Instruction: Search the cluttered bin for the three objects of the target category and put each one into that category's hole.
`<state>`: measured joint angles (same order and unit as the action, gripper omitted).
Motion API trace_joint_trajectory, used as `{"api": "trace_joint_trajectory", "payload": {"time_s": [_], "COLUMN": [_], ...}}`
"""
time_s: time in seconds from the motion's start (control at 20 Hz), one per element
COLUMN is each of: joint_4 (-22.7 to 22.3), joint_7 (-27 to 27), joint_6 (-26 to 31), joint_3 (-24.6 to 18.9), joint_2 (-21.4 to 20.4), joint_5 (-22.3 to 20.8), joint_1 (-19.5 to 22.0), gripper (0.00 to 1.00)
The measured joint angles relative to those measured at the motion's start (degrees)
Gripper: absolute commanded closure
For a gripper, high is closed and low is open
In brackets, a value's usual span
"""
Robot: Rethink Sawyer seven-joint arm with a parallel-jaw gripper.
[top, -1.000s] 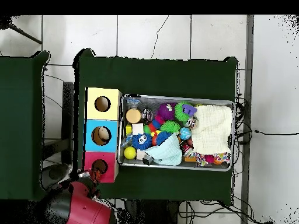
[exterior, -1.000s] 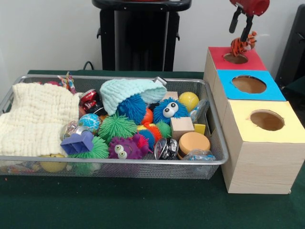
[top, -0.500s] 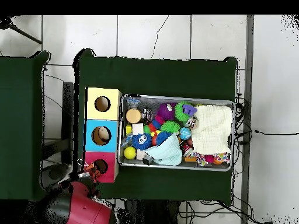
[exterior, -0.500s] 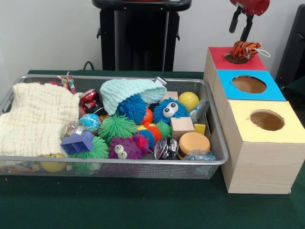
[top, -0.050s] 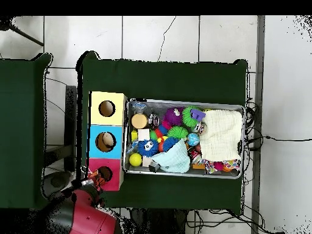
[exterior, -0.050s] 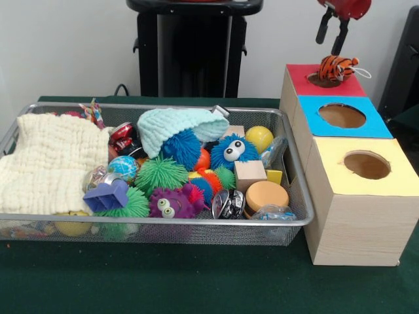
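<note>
- Front view shows you the gripper (exterior, -0.050s: 330,31) with fingers apart and empty; a second ago it held the tiger (exterior, -0.050s: 336,66), which now lies just below it on the red hole (exterior, -0.050s: 322,80), not dropped through.
- Tiger's long axis runs across the hole, white loop end away from the bin (exterior, -0.050s: 288,170).
- You've likely got one delivery nearly done.

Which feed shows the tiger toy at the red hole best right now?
The front view. There the tiger toy sits clearly on the red box, over the rim of its hole, with the open gripper above it and apart. In the overhead view it is only a small orange speck beside the arm.
</note>
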<state>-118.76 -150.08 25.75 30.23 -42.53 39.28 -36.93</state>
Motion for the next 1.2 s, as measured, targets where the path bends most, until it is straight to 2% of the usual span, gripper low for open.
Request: {"api": "trace_joint_trajectory", "payload": {"time_s": [0.45,0.95,1.2], "joint_4": [0.1,0.2,0.2], "joint_7": [0.0,0.0,0.0], "joint_6": [0.0,0.0,0.0], "joint_3": [0.0,-0.1,-1.2], "joint_2": [-1.3,-2.0,-1.9], "joint_5": [0.0,0.0,0.0], "joint_1": [0.4,5.4,9.3], "gripper": [0.0,0.0,0.0]}}
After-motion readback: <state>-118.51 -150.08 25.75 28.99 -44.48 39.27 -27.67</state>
